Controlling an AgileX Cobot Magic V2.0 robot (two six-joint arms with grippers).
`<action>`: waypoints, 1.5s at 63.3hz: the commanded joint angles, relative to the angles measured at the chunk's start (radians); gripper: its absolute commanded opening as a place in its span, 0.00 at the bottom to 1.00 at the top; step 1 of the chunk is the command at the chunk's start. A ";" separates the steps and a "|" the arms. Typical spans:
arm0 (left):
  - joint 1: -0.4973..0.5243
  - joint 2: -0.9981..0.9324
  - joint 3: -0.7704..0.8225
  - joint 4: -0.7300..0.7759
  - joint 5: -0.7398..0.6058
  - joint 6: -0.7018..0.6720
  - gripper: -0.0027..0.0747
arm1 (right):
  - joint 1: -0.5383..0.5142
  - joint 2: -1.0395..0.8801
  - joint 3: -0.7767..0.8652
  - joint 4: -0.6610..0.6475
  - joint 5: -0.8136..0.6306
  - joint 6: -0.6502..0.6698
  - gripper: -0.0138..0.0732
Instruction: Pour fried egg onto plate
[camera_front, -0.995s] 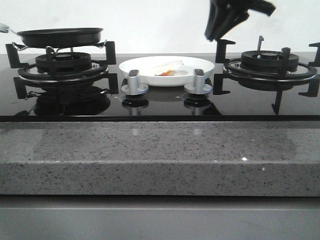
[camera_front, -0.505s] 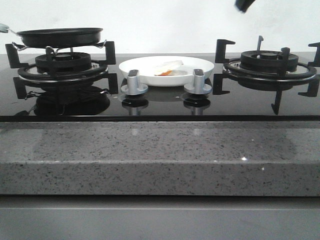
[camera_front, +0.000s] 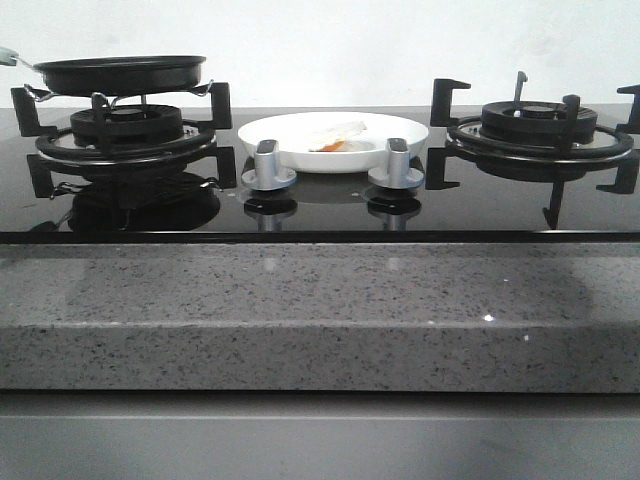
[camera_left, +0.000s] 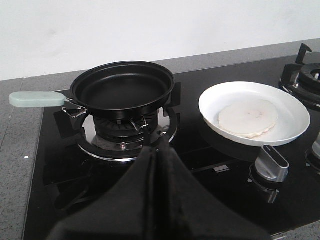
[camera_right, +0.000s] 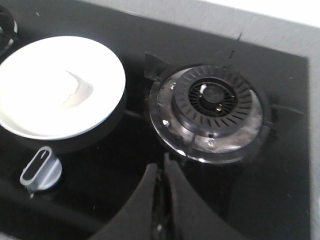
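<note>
Egg lies on plate, frame centre; pan empty on upper-left burner. Pour looks done. Left gripper and right gripper both clenched, holding nothing.

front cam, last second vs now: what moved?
Only the right arm moved: a second ago its dark gripper hung above the right burner, then rose up out of the top of the front view; now it is gone from it. Nothing was gripped or released. Unchanged: the fried egg lies on the plate, and the empty frying pan sits on the left burner.
</note>
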 joint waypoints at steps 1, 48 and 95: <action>-0.008 -0.002 -0.027 -0.008 -0.083 -0.009 0.01 | -0.004 -0.139 0.085 -0.019 -0.151 -0.011 0.08; -0.008 -0.002 -0.027 -0.008 -0.083 -0.009 0.01 | -0.004 -0.858 0.640 -0.022 -0.285 -0.011 0.08; -0.008 -0.002 -0.017 0.007 -0.093 -0.009 0.01 | -0.004 -0.858 0.640 -0.022 -0.285 -0.011 0.08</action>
